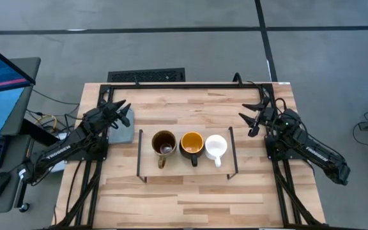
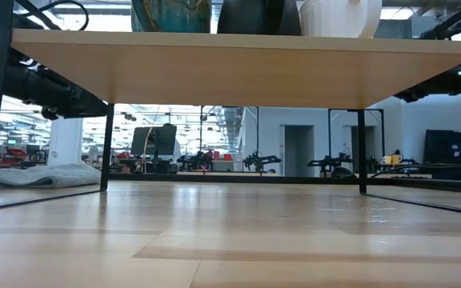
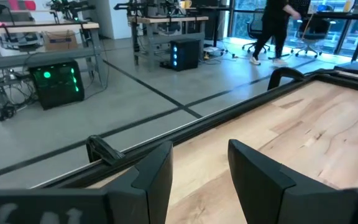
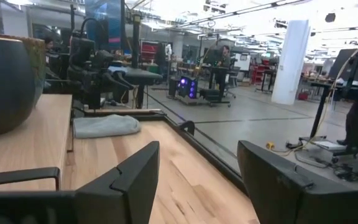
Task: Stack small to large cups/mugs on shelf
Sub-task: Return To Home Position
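Observation:
Three mugs stand upright in a row on the low wooden shelf (image 1: pixel 229 156) at the table's middle: the olive-brown mug (image 1: pixel 163 144) on the left, the dark mug with orange inside (image 1: pixel 191 145) in the middle, the small white mug (image 1: pixel 216 147) on the right. In the low view the shelf board (image 2: pixel 238 68) fills the top, with the mugs' bases above it. My left gripper (image 1: pixel 121 108) is open and empty at the table's far left. My right gripper (image 1: pixel 251 116) is open and empty at the far right.
A grey folded cloth (image 1: pixel 121 131) lies on the table left of the shelf, beside my left arm; it also shows in the right wrist view (image 4: pixel 104 126). A black frame (image 1: pixel 190 85) runs along the table's far edge. Bare tabletop lies in front of the shelf.

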`<state>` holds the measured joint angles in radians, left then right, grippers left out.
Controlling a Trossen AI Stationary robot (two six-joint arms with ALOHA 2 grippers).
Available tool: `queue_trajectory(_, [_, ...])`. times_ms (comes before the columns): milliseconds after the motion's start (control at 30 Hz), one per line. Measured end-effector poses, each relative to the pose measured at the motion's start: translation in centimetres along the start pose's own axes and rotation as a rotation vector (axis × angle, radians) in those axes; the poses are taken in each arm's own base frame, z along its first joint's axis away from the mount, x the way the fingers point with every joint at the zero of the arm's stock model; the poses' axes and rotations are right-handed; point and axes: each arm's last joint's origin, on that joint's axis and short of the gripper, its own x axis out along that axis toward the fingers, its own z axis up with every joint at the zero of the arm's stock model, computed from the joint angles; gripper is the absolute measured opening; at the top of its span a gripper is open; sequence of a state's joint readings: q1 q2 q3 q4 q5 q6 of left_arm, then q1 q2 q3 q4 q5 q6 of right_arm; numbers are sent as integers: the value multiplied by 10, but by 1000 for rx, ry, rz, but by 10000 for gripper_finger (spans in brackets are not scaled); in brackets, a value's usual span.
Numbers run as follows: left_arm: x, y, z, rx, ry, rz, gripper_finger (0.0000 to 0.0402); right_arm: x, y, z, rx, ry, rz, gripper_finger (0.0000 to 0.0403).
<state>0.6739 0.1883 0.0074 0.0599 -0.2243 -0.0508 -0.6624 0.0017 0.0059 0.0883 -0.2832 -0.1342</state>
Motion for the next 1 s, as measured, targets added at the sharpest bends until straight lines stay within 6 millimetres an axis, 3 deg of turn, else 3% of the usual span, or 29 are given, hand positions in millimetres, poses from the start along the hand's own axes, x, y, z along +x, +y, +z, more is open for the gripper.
queue_trajectory(1000, [0, -1, 0, 5, 3, -50, 146, 0, 0, -4, 5, 38, 4, 240])
